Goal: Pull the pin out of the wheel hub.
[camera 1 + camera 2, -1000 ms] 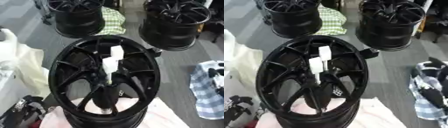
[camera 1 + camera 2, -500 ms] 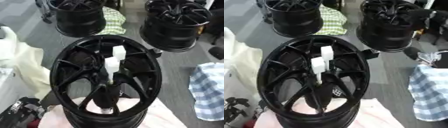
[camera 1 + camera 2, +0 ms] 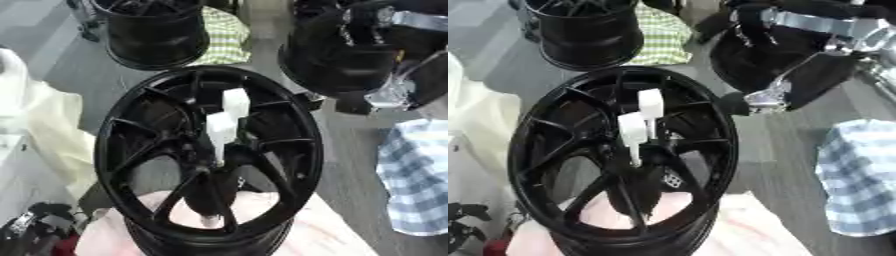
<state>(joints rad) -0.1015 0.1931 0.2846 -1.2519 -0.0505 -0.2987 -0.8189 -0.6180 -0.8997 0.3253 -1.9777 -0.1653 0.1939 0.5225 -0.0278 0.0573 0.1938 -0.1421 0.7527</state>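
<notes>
Cloth (image 3: pixel 289 235), pale pink, lies nearest the camera under the front rim of the black wheel hub (image 3: pixel 289 120), which rests flat with its spokes facing up. In the lower left corner a dark blurred shape (image 3: pixel 39 235) may be the idle left hand; whether its fingers are curled cannot be told. The white pin (image 3: pixel 223 127) stands in the hub's centre, its long axis nearly upright and leaning slightly away (a second white block sits just behind and above the first). Beyond the hub, at upper right, the right arm comes in, and its hand (image 3: pixel 767 97) hangs just outside the hub's far right rim, with silver fingers pointing down and left toward the pin; open or closed is not clear. So the pin lies to the left of and nearer than that hand, which is probably the closer of the two. The right eye view shows the hand against the rim; the left eye view shows it too, in front of a farther wheel. Farther off stand two more black wheels (image 3: pixel 153 35).
</notes>
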